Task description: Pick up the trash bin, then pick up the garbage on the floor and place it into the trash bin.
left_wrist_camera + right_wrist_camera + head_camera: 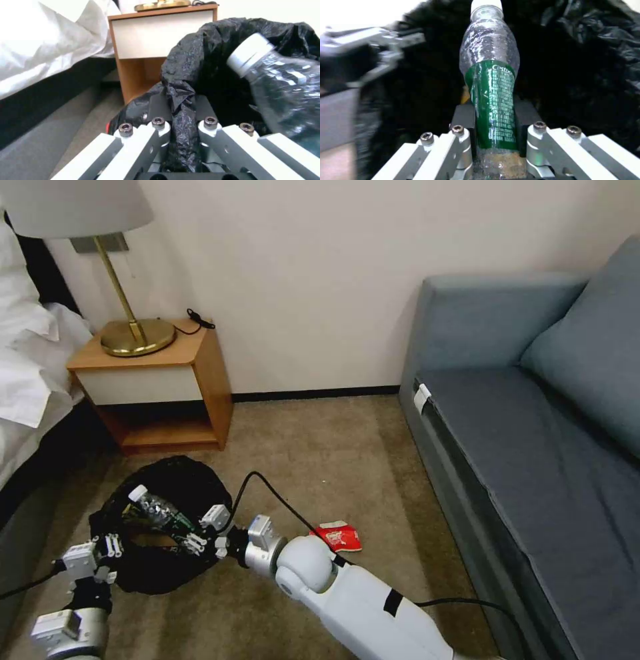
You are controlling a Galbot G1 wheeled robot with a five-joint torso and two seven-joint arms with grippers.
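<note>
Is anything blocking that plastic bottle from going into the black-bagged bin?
Nothing visible does. The right end effector grips the bottle directly over the open mouth of the trash bin, cap end pointing across it. The left end effector pinches the bag's rim at the near edge, off to the side of the opening.

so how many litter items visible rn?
2. A bottle held by the right gripper over the bin, and a red packet on the carpet beside the right arm. More may be hidden inside the bin.
</note>
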